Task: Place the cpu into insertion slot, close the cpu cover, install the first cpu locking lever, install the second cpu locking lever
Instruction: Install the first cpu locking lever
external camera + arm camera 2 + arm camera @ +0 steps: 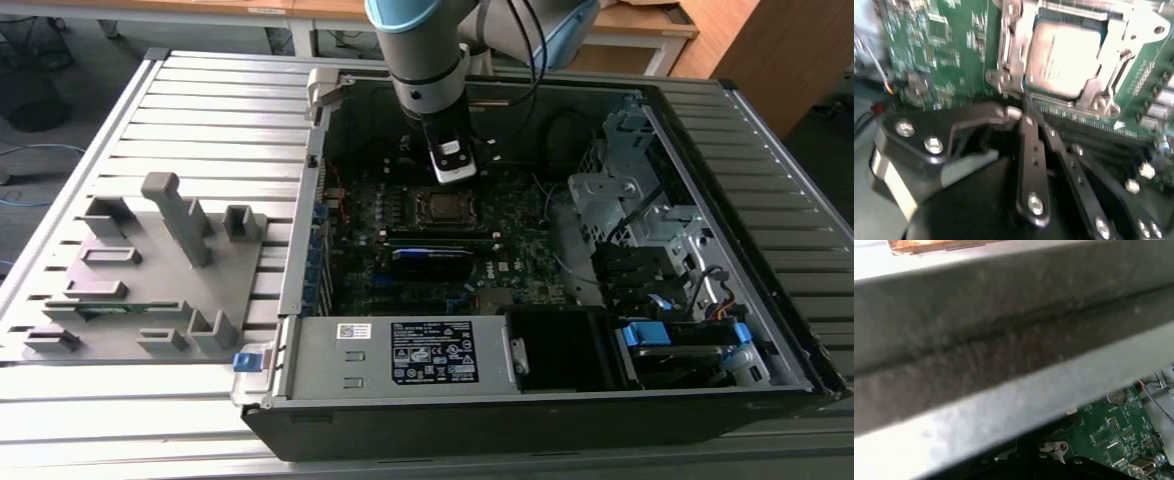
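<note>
In the exterior view my gripper (pixel 453 172) hangs inside the open computer case, just beyond the insertion slot (pixel 441 207) on the green motherboard. In the second wrist view the cpu (pixel 1064 55) lies flat in the socket, its dull silver top showing. The cpu cover (pixel 1010 45) lies down around it as a silver frame. My black fingers (pixel 1030 145) are shut together, with nothing visible between them. Their tips sit at the socket's edge, beside the curled silver end of a locking lever (pixel 1013 113). Whether they touch it I cannot tell.
A grey slotted fixture (pixel 147 270) stands at the exterior view's left, outside the case. Inside are the power supply box (pixel 400 355), drive bays (pixel 641 230) and a blue-labelled card (pixel 430 255). The case's grey metal wall (pixel 1004 340) is close in the first wrist view.
</note>
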